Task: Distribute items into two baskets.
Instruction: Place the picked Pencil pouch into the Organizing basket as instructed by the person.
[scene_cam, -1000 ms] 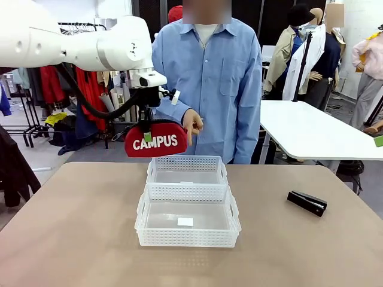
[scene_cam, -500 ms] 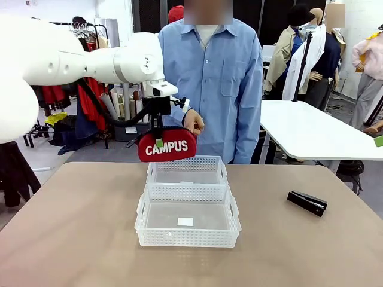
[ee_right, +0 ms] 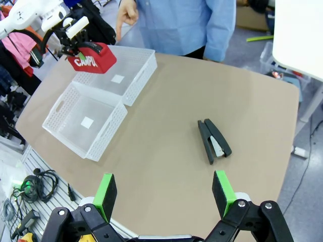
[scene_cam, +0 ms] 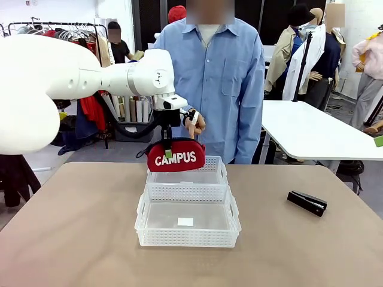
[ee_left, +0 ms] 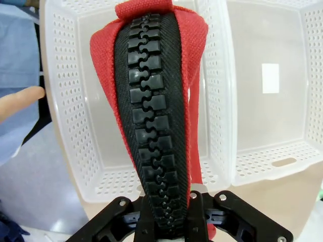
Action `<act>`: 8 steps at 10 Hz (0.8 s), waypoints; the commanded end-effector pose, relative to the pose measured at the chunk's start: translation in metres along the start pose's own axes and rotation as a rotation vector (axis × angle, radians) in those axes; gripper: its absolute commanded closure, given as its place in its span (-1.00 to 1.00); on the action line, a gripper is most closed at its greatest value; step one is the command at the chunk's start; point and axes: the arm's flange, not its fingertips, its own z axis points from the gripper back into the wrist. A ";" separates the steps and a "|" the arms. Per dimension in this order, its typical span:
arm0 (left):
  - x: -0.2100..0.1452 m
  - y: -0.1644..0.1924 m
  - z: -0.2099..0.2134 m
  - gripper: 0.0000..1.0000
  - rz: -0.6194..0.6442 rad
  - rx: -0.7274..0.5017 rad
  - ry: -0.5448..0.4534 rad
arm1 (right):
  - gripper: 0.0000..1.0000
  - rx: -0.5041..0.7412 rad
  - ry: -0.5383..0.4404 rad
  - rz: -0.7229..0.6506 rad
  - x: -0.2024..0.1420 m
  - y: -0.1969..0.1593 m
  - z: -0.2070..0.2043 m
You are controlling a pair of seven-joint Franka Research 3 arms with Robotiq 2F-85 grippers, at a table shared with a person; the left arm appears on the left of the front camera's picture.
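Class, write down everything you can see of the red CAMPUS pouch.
The red pouch is soft woven fabric, white CAMPUS lettering on its side, a chunky black zip closed along its top edge. It hangs roughly level in the air, pinched at the zip edge by the left gripper, over the far basket. Nothing else visibly touches it.

Bright even indoor light, soft shadows, wide-angle wrist-view distortion

Fig. Obj. count. ×2 white, alike: near basket [scene_cam: 188, 237], far basket [scene_cam: 212, 162] at its 12 o'clock. Red pouch [scene_cam: 176, 157] ×1. Black stapler [scene_cam: 307, 202] ×1, approx. 3 o'clock of near basket. Person [scene_cam: 221, 78] ×1, at 12 o'clock side of table [scene_cam: 78, 227].
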 end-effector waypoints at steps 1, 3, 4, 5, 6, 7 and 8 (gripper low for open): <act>0.006 0.012 -0.003 1.00 0.022 0.022 0.035 | -1.00 0.016 -0.011 0.000 0.000 -0.001 0.001; 0.009 0.016 -0.019 1.00 0.017 -0.002 0.010 | -1.00 0.016 -0.011 0.000 0.000 -0.001 0.001; 0.013 0.016 -0.027 1.00 0.010 -0.013 0.014 | -1.00 0.016 -0.011 0.000 0.000 -0.001 0.001; 0.015 0.017 -0.033 1.00 0.003 -0.016 0.022 | -1.00 0.016 -0.011 0.000 0.000 -0.001 0.001; 0.017 0.017 -0.038 1.00 -0.001 -0.009 0.030 | -1.00 0.016 -0.011 0.000 0.000 -0.001 0.001; 0.018 0.017 -0.045 1.00 -0.014 -0.006 0.038 | -1.00 0.016 -0.011 0.000 0.000 -0.001 0.001; 0.019 0.017 -0.049 1.00 -0.022 -0.009 0.035 | -1.00 0.016 -0.011 0.000 0.000 -0.001 0.001</act>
